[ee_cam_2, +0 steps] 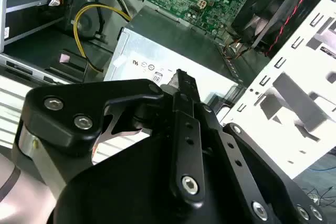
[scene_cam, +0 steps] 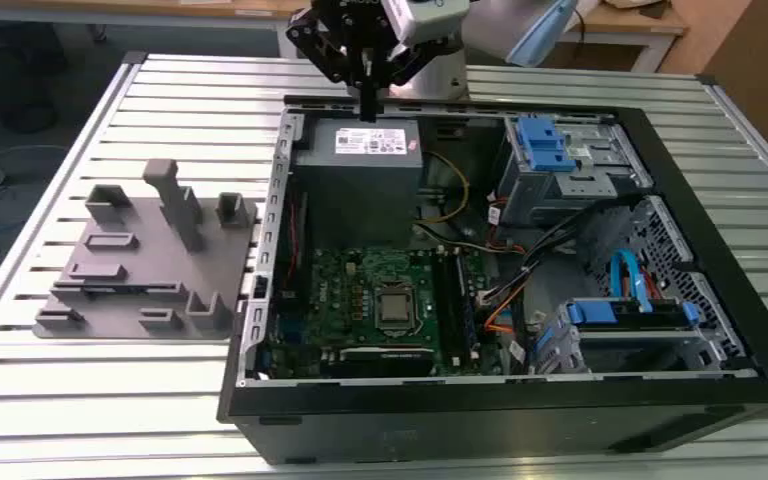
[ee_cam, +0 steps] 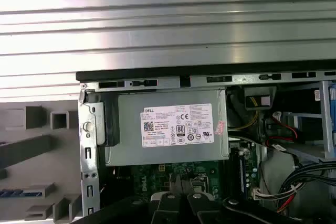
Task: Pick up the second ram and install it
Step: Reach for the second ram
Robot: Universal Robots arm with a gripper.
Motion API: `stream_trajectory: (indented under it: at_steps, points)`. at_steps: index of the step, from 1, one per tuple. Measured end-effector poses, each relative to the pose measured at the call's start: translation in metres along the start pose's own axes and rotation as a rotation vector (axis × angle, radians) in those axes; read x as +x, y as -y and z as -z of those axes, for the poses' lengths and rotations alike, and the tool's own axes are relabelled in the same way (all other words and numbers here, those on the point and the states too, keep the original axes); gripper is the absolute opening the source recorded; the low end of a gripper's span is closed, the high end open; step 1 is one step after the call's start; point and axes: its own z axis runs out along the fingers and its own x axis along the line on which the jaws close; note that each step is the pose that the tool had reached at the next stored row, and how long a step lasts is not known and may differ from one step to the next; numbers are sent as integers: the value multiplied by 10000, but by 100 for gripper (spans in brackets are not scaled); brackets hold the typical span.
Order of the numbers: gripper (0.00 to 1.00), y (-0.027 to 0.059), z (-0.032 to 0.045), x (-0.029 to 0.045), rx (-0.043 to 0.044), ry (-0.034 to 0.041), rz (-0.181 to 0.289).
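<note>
Mostly slatted metal table (scene_cam: 157, 100), open case (scene_cam: 491, 412), second ram (scene_cam: 369, 103) in the grey holder.

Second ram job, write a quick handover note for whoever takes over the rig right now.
Gripper: hovers over the power supply of the open case; whether it holds anything is unclear.
Second ram: the strip in the grey holder beside the case.
Done: nothing confirmed.
Left: pick-up and seating.
</note>
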Motion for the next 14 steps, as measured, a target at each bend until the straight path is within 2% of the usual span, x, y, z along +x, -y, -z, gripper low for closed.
stream_trajectory:
  at_steps: [3,5,9,14]
  points:
    - [11,0,0,6,0,0,-1]
    - [11,4,2,47,1,0,0]
    - [11,15,6,200,0,0,-1]
    - [11,32,11,425,-1,2,1]
